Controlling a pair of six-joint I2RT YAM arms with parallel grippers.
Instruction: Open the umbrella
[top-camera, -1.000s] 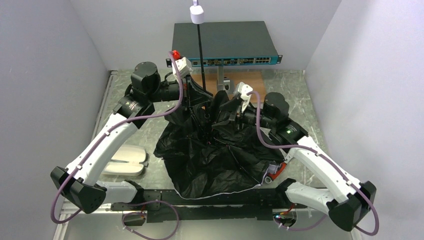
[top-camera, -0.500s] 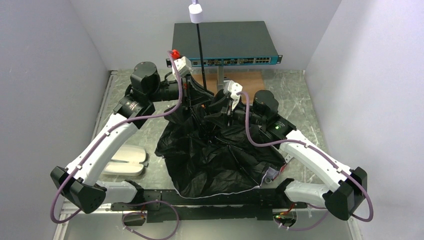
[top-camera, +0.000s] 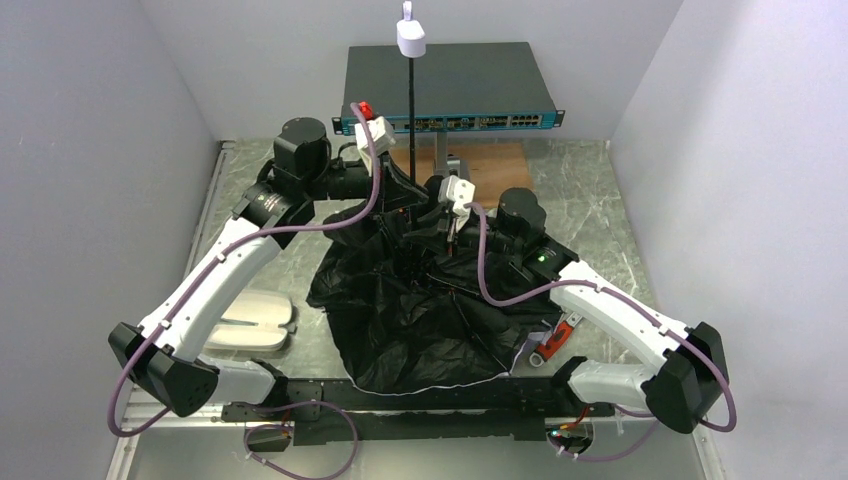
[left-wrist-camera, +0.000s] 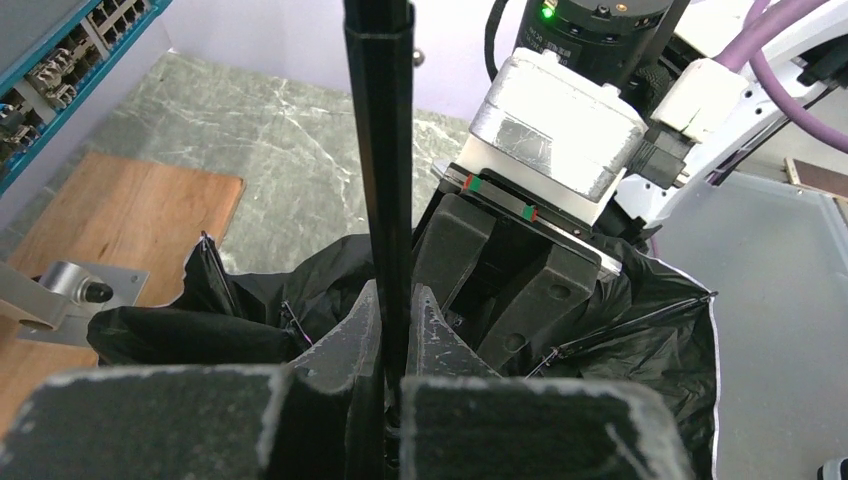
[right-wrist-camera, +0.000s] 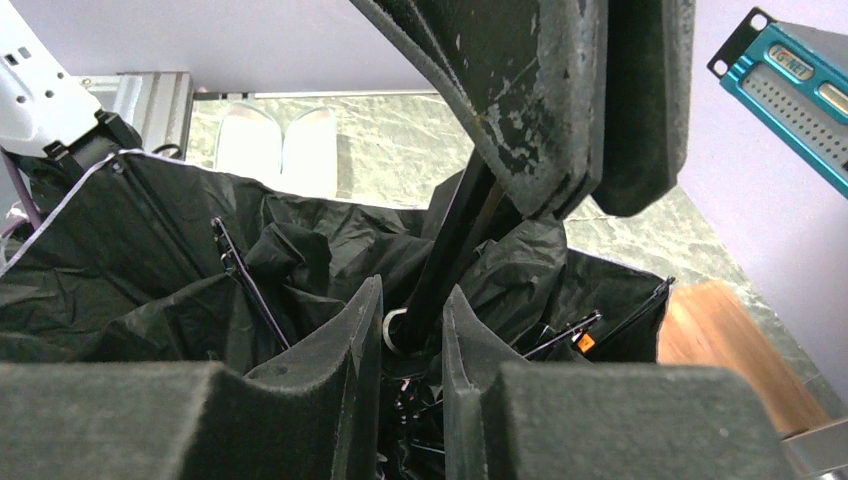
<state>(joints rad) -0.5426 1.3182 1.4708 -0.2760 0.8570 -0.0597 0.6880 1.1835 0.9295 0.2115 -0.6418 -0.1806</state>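
Observation:
The umbrella lies upside down, its crinkly black canopy (top-camera: 430, 320) spread on the table. Its thin black shaft (top-camera: 413, 110) rises to a small pale handle (top-camera: 411, 38). My left gripper (top-camera: 398, 180) is shut on the shaft (left-wrist-camera: 380, 150) a little above the canopy, fingertips (left-wrist-camera: 440, 330) pressed to either side. My right gripper (top-camera: 432, 225) reaches in from the right, lower down. In the right wrist view its jaws (right-wrist-camera: 412, 300) stand narrow around the shaft's base (right-wrist-camera: 440, 270), where a pale ring shows. The left fingers (right-wrist-camera: 520, 90) hang just above. Ribs (right-wrist-camera: 245, 280) stick out of the folds.
A cream oval case (top-camera: 250, 320) lies at the left by the left arm. A teal network switch (top-camera: 450, 85) stands at the back, with a wooden board (top-camera: 495, 160) and metal bracket (top-camera: 447, 160) before it. A red-handled tool (top-camera: 552, 343) lies right of the canopy. Walls close both sides.
My right gripper swung left to the shaft's base and closed from wide open. The left arm shifted right with the shaft, so the handle now stands further right.

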